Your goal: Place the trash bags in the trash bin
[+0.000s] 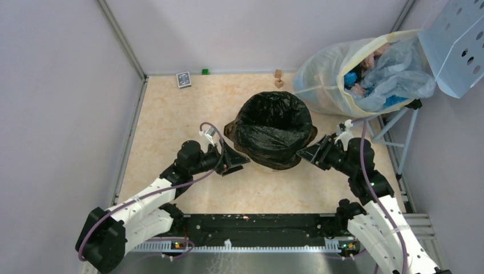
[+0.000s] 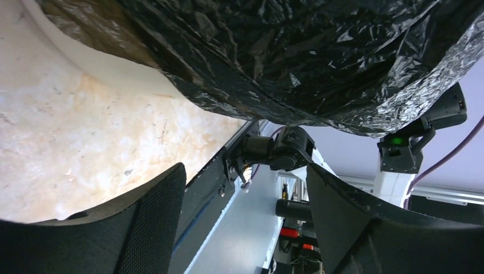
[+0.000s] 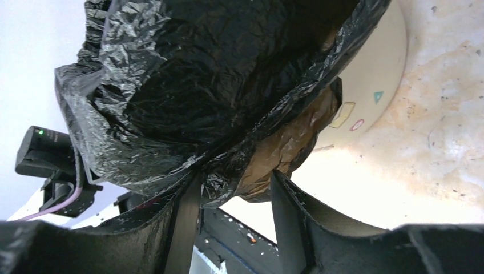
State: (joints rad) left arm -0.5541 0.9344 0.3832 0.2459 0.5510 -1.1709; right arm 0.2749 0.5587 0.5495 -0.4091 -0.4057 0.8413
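The trash bag [image 1: 275, 128] is thin black plastic film, glossy and heavily wrinkled; the trash bin [image 3: 374, 74] beneath it shows a smooth, pale cream plastic body (a brownish crinkled film [image 3: 285, 142] peeks out under the black); the worktop [image 1: 171, 114] is mottled beige, matt and scuffed; the left claw [image 2: 245, 171] looks matt black and finely grained; far right, a translucent whitish-yellow sack [image 1: 319, 80] and a perforated light-blue metal panel [image 1: 456, 51].
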